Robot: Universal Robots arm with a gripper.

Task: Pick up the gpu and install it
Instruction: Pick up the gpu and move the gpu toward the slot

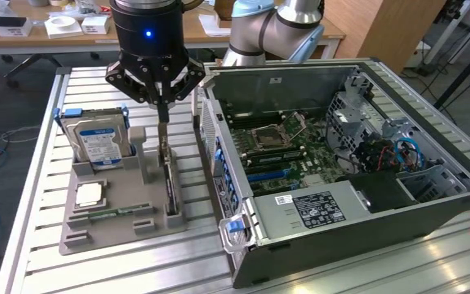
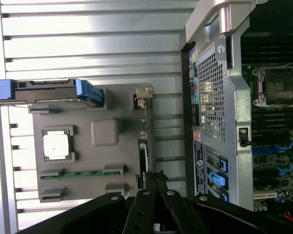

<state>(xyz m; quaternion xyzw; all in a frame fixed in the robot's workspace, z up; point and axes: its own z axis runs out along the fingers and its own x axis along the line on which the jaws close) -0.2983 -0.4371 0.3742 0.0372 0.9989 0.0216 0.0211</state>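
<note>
We log the arm (image 1: 288, 21) as matte silver-grey tubing with fat rounded joints and light blue end caps (image 1: 251, 7). The wrist unit (image 1: 147, 18) is a glossy black cylinder, and we see one small blue light (image 1: 147, 33) lit on its face. The gripper (image 1: 163, 119) is all black: an open linkage of angled bars in a diamond outline, with narrow dark fingers (image 1: 161, 110) tapering to thin tips. In the wrist view we note the gripper (image 2: 155, 176) links as flat matte black bars with small round silver pivot screws (image 2: 145, 193) at the joints.
</note>
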